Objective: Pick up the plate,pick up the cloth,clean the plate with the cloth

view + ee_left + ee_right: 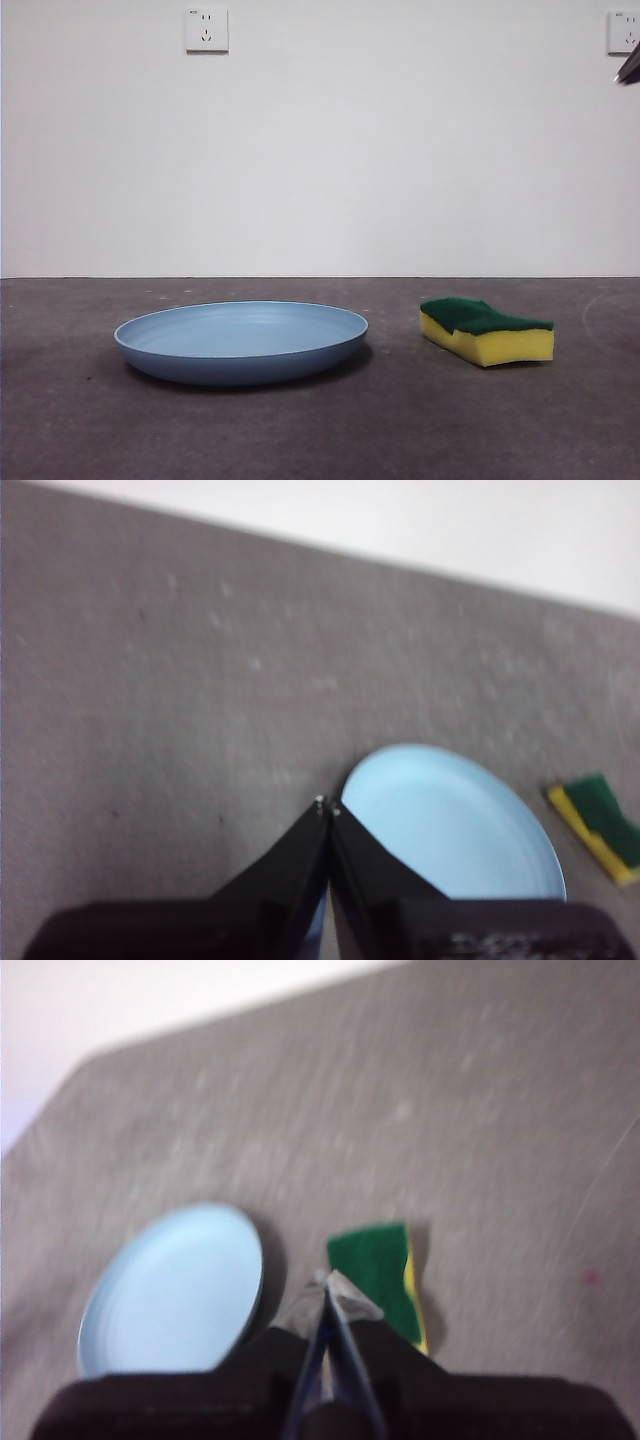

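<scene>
Both sets of fingers are pressed together with nothing between them, and both hang well above the bench. From where the left gripper hovers, the plate lies just below and ahead of its closed fingertips, with the cloth further out beyond the plate's far edge. The right gripper hangs almost over the cloth, whose green face sits just past its fingertips, the plate off to one side and apart from it.

Across the bench, the plate rests flat and the cloth lies near it, not touching. A dark tip of one arm shows at an upper corner; which arm, I cannot tell.

My guess is the plate is light, stiff plastic, smooth and likely slippery. Its low flared rim is the only place to pinch, one finger above and one slid beneath the lip. The cloth looks soft and springy, very light, with a rough scouring top; squeezing its yellow sides should hold it well, though it will compress.
</scene>
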`<action>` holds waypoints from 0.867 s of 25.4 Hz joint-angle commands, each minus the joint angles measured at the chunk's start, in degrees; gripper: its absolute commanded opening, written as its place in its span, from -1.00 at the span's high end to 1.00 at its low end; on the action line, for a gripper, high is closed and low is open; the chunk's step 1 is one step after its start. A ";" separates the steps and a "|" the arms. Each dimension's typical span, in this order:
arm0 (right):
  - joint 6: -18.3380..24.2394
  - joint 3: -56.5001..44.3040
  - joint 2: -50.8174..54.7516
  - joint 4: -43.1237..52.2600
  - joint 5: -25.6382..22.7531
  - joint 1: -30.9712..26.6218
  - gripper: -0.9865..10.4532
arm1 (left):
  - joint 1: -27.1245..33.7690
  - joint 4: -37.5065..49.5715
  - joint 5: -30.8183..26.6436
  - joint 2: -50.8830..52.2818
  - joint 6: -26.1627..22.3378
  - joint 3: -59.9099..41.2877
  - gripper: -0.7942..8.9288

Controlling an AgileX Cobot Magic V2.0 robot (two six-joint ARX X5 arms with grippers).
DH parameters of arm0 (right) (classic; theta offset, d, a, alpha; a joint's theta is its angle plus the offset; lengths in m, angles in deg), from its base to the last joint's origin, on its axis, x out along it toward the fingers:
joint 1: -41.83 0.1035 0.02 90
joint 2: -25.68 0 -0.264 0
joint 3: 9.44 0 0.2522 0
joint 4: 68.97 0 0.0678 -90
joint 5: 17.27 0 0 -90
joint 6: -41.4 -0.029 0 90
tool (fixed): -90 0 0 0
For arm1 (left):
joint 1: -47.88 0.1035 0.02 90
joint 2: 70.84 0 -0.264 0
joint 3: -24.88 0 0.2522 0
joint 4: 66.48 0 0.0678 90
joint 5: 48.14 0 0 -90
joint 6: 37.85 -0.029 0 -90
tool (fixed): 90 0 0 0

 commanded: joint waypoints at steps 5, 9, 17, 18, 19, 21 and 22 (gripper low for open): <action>7.13 2.64 -6.71 -4.85 5.07 0.02 0.70 | 0.09 -1.62 10.60 -11.52 -4.74 4.13 0.68; 7.13 2.64 -7.98 -4.83 5.27 0.02 0.11 | 0.09 1.88 11.96 -15.50 0.63 4.13 0.10; 6.97 2.64 -8.07 -4.83 5.27 0.02 0.00 | -3.19 1.64 12.90 -25.77 0.68 9.22 0.01; 6.97 2.64 -8.07 -4.83 5.27 0.02 0.00 | -4.28 1.09 12.59 -28.52 -0.17 11.32 0.01; 6.97 2.64 -8.07 -4.83 5.25 0.02 0.00 | -5.38 0.33 11.08 -30.93 -0.81 13.20 0.01; 6.97 2.64 -8.07 -4.83 5.25 0.02 0.00 | -8.20 -2.54 6.32 -36.48 -3.21 17.59 0.01; 6.97 2.64 -8.07 -4.85 5.25 0.02 0.00 | -9.55 -4.59 3.43 -39.52 -4.59 20.04 0.01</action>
